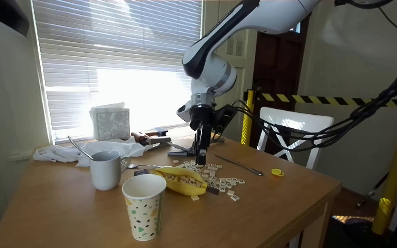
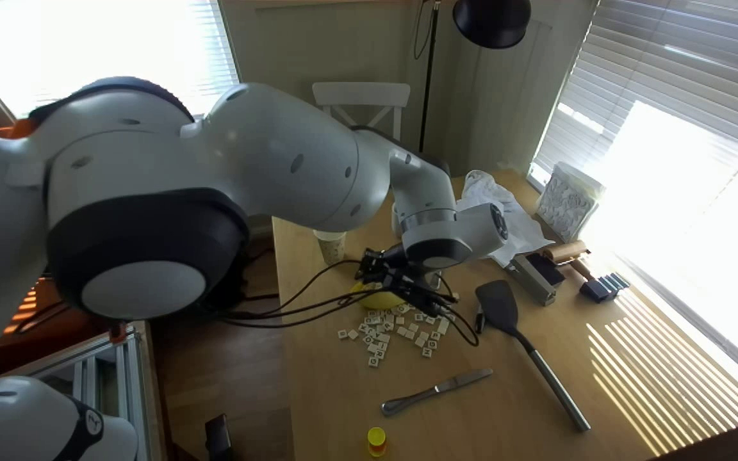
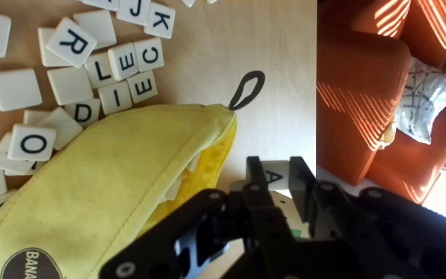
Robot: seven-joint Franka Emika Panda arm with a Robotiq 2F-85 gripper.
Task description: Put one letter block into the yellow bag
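In an exterior view: across table [image 1: 219,220], blinds [image 1: 115,58] at 11 o'clock; in an exterior view: steeper, past near arm [image 2: 298,153]; wrist view: close, downward, yellow bag [image 3: 103,166] at 8 o'clock; all share blocks [image 3: 70,84].

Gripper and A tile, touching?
Touching. In the wrist view, the A tile spans the space between the two fingers of the gripper, its sides meeting both with no gap showing.

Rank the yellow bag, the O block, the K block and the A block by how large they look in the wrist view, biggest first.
1. Yellow bag, by far
2. O block
Then, unranked: K block and A block look close in size, and the pincer's fingers partly cover the latter.
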